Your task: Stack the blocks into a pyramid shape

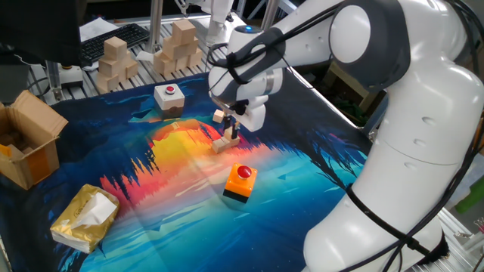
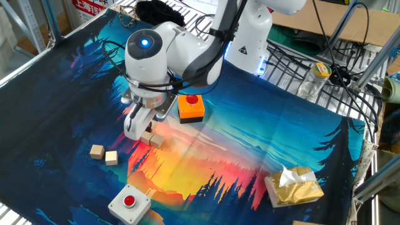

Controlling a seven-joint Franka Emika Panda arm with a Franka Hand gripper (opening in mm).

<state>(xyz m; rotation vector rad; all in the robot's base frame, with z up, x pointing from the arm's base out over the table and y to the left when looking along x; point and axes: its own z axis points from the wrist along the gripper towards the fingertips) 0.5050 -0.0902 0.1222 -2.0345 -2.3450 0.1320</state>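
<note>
A short row of tiny tan blocks (image 1: 221, 144) lies on the colourful mat, also seen in the other fixed view (image 2: 154, 142). My gripper (image 1: 232, 130) points down right over this row (image 2: 142, 129). It looks shut on one small block held just above the row, though the fingers hide most of it. Two loose blocks (image 2: 96, 150) (image 2: 111, 157) sit a short way to one side of the row. One of them (image 1: 218, 115) shows just behind the gripper.
An orange button box (image 1: 240, 182) (image 2: 190, 107) stands close to the row. A white button box (image 1: 169, 96) (image 2: 129, 203), a cardboard box (image 1: 26, 147), a yellow tissue packet (image 1: 85, 217) (image 2: 294, 185) and piles of large wooden blocks (image 1: 113, 60) ring the mat.
</note>
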